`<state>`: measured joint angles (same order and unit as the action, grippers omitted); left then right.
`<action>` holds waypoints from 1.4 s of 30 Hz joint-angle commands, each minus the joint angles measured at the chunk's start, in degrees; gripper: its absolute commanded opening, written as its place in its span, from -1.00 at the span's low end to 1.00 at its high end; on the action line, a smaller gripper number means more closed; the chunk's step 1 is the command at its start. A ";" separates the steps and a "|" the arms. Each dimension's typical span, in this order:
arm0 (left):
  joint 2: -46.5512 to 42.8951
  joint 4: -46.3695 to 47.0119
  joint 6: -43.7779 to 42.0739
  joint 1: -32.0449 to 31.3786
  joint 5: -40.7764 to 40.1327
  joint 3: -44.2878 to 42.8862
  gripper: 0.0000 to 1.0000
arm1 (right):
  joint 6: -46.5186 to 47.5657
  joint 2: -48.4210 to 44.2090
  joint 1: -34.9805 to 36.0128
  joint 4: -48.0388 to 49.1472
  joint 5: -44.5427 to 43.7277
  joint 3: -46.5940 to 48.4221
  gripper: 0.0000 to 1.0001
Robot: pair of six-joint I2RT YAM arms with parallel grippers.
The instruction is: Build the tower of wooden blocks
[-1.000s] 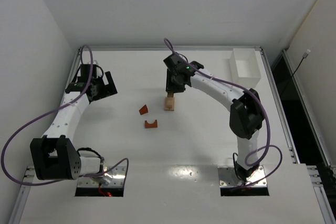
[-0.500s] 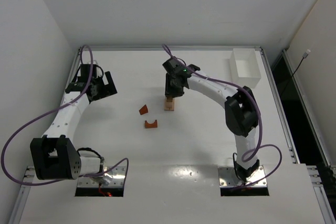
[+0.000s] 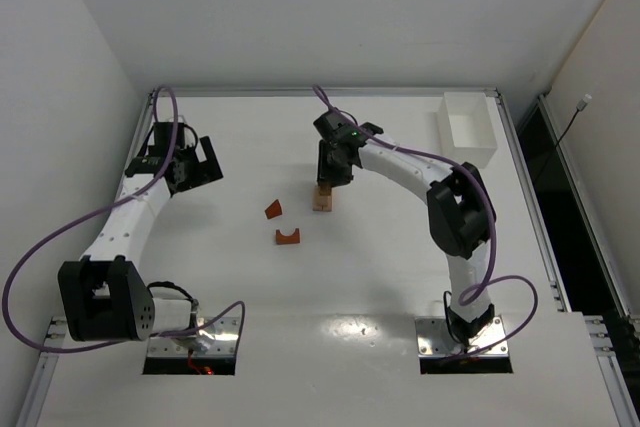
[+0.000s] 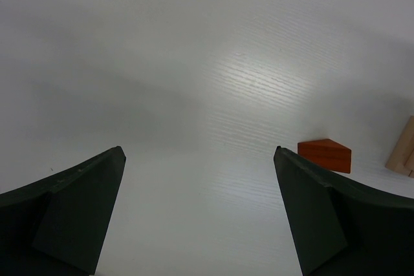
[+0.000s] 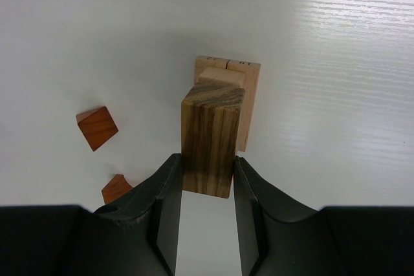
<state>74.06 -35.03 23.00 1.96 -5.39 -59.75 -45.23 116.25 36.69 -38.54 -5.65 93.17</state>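
Lower than a second before, the right gripper (image 3: 328,178) had sunk toward the tower (image 3: 321,200), which stood near the middle of the table (image 3: 400,277). Its fingers pinched a dark-grained block (image 5: 208,139) upright, just over the pale tower; whether the two touched could not be told. An orange wedge (image 3: 273,209) lay at the tower's 9 o'clock, an arch (image 3: 288,237) at its 7 o'clock, and a box (image 3: 466,129) well apart at 2 o'clock. The left gripper (image 3: 197,163) hung spread wide, well apart at 9 o'clock.
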 commanded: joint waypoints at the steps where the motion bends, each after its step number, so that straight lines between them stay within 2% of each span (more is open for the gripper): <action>1: 0.64 1.63 0.55 0.50 -0.24 -1.51 0.99 | -0.03 0.64 -0.30 2.25 1.25 -0.09 -1.00; 20: 0.64 1.63 0.55 0.50 -0.24 -1.51 0.99 | 0.50 2.76 -0.30 2.77 1.78 1.67 -1.00; 22: 1.17 1.63 0.55 0.50 -0.24 -1.51 0.99 | 0.50 3.28 0.22 2.77 1.78 2.28 -0.93; 24: 1.17 1.63 0.55 0.50 -0.24 -2.04 0.99 | 0.50 3.29 0.23 2.77 1.78 2.28 -0.73; 27: 1.17 1.63 0.55 0.50 -0.24 -2.04 0.99 | 0.50 3.29 0.23 2.77 1.78 2.28 -0.65; 28: 1.17 1.63 0.55 0.50 -0.24 -2.04 0.99 | 0.50 3.29 0.23 2.77 1.78 2.28 -0.49; 30: 1.17 1.63 0.55 0.50 -0.24 -2.04 0.99 | 0.50 3.29 0.23 2.77 1.78 2.28 -0.38; 34: 1.17 1.63 0.55 0.50 -0.24 -2.04 0.99 | 0.50 3.29 0.23 2.77 1.78 1.76 0.09; 35: 1.17 1.63 0.55 0.50 -0.24 -2.04 0.99 | 0.50 3.29 0.23 2.77 1.78 1.76 0.31; 38: 1.17 1.63 0.55 0.50 -0.24 -2.04 0.99 | 2.60 3.29 0.23 4.96 3.97 1.23 0.69; 42: 0.64 1.63 0.55 0.50 -0.24 -1.43 0.99 | 6.29 -0.48 0.23 8.65 6.96 -2.18 0.77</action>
<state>75.18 -35.00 23.03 1.96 -5.41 -59.75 -42.09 119.00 36.56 -34.20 -1.69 92.86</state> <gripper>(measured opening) 0.995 0.875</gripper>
